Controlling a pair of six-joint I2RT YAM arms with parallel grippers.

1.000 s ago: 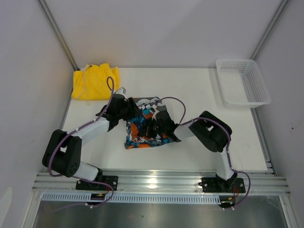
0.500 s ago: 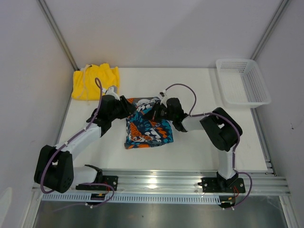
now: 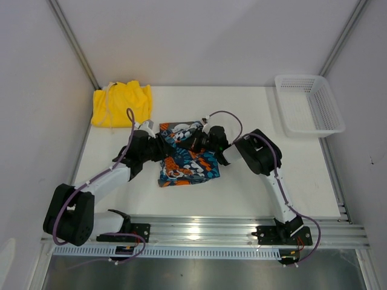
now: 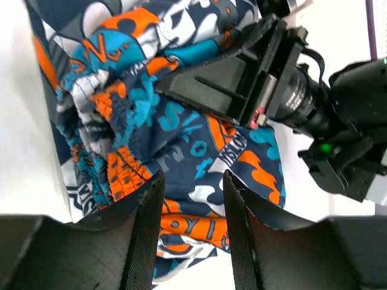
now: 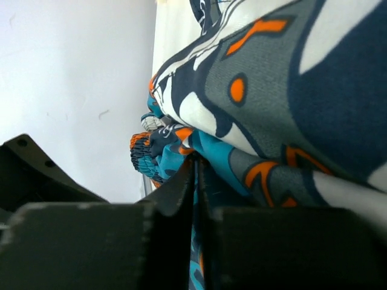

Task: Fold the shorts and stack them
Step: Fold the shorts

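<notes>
The printed shorts (image 3: pixel 188 164) lie bunched at the table's middle, teal, orange, black and white. My right gripper (image 3: pixel 201 140) is on their far half and is shut on a fold of the cloth (image 5: pixel 242 163), jaws pressed together (image 5: pixel 196 181). My left gripper (image 3: pixel 161 146) hovers over the shorts' left side, open and empty (image 4: pixel 192 232), with the print (image 4: pixel 181 139) showing between its fingers. The right gripper's black fingers (image 4: pixel 242 78) show in the left wrist view, lying on the cloth. The yellow shorts (image 3: pixel 121 104) lie folded at the far left corner.
A white mesh basket (image 3: pixel 309 104) stands at the far right edge. Walls close in the table on the left, back and right. The aluminium rail (image 3: pixel 199 229) with both arm bases runs along the near edge.
My right gripper has moved from the shorts' middle toward their far edge, carrying cloth with it. My left gripper has shifted a little toward the near edge over the shorts' left side.
</notes>
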